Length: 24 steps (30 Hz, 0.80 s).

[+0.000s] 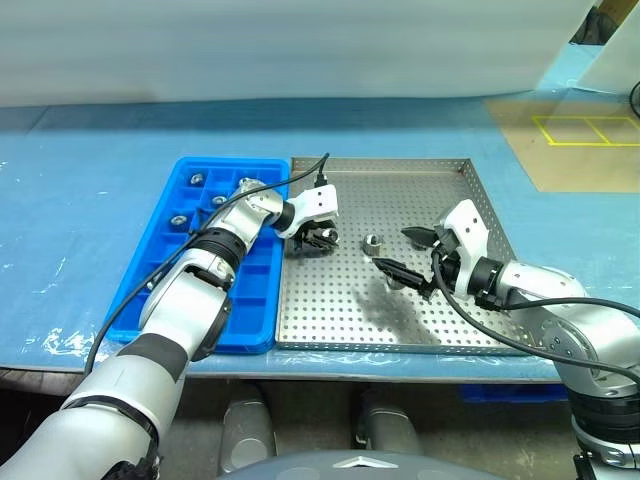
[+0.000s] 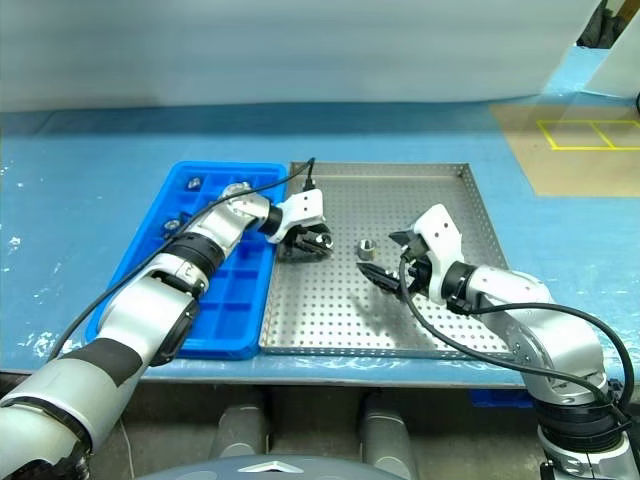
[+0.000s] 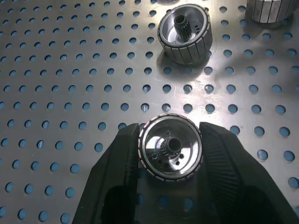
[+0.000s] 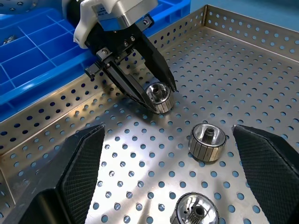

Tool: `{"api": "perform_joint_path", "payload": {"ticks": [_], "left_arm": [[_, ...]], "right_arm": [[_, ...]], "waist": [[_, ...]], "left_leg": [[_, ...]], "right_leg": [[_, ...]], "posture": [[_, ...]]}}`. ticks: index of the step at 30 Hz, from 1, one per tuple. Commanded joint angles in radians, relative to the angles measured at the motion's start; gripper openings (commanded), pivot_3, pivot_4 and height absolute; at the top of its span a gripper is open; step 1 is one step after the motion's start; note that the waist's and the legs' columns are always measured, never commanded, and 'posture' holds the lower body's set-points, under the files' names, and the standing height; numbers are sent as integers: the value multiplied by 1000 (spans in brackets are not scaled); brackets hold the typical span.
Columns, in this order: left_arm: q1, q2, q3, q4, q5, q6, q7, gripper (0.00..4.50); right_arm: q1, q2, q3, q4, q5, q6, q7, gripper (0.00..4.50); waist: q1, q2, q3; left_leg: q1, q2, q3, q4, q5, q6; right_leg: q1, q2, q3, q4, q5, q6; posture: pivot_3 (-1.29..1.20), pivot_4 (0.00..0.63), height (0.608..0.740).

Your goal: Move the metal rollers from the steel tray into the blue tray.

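Steel tray holds the rollers — left hand grips one roller, right hand gapes.

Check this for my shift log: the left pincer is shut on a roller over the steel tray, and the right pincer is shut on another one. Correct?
Not quite. The right pincer stands wide open, holding nothing, as the right wrist view shows. The left pincer is indeed shut on a roller over the steel tray.

Silver perforated steel tray, bright blue tray
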Motion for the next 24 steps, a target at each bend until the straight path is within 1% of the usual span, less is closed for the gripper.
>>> {"api": "perform_joint_path", "payload": {"ticks": [1,8,15,19,24], "left_arm": [[2,20,33,-112,-46,38,-35,1628],[88,89,53,-387,-93,200,-52,1628],[198,182,62,-683,-137,393,-48,1628],[275,242,81,-862,-166,512,-20,1628],[348,303,106,-1028,-195,638,34,1628]], "right_arm": [[-30,1,8,-1,15,-29,26,4500],[-96,0,59,75,6,-57,99,4500],[-167,2,130,175,-34,-111,159,4500],[-216,20,167,239,-54,-150,194,4500],[-273,42,211,316,-79,-193,247,4500]], "waist": [[0,0,0],[2,0,0],[7,1,1],[9,1,1],[18,3,2]], "left_leg": [[0,0,0,0,0,0],[0,0,0,-2,0,0],[0,0,0,-3,0,-1],[0,0,0,-5,1,-2],[0,1,0,-8,3,-4]], "right_leg": [[0,0,0,0,0,0],[0,0,-1,0,0,0],[-1,0,-2,-1,0,-1],[-1,0,-3,-1,0,-1],[-4,0,-3,0,-1,-1]], "posture": [[-218,150,740],[-147,150,740],[-47,150,740],[0,150,740],[73,150,740]]}}
